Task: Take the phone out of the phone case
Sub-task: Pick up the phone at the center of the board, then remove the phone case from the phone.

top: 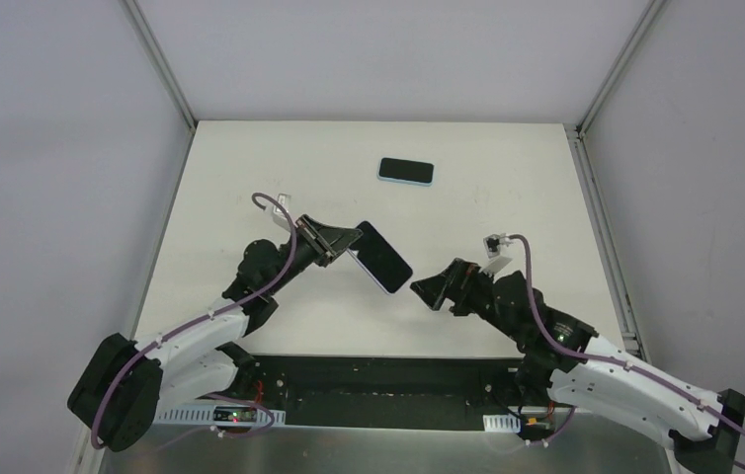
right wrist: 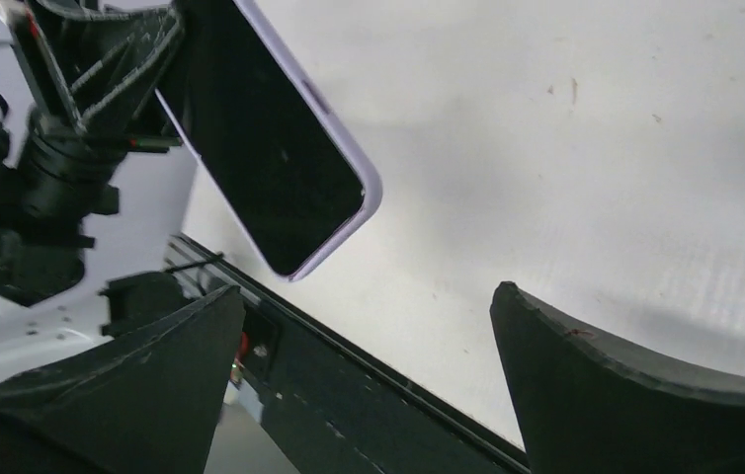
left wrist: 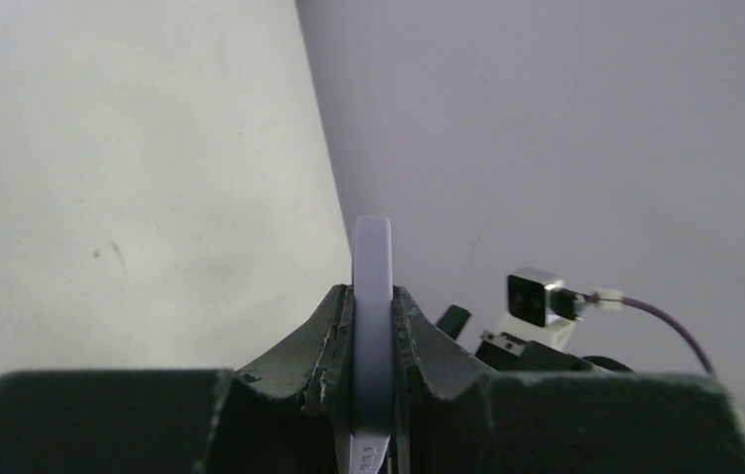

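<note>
Over the white table [top: 240,197], the left gripper [top: 345,241] clamps one short end of the phone [top: 384,258], held aloft in its lavender case [right wrist: 373,195] (rim apparently seated all round). The long axis points toward the right gripper [top: 426,289], jaws spread wide just off the free end, nothing between. A blue-rimmed handset [top: 406,171] lies well apart, far back.

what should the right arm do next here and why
Probably ease the right gripper forward onto the free end of the phone and close. The left gripper clamps its other end in the air, and the right jaws stand open just short of it.
</note>
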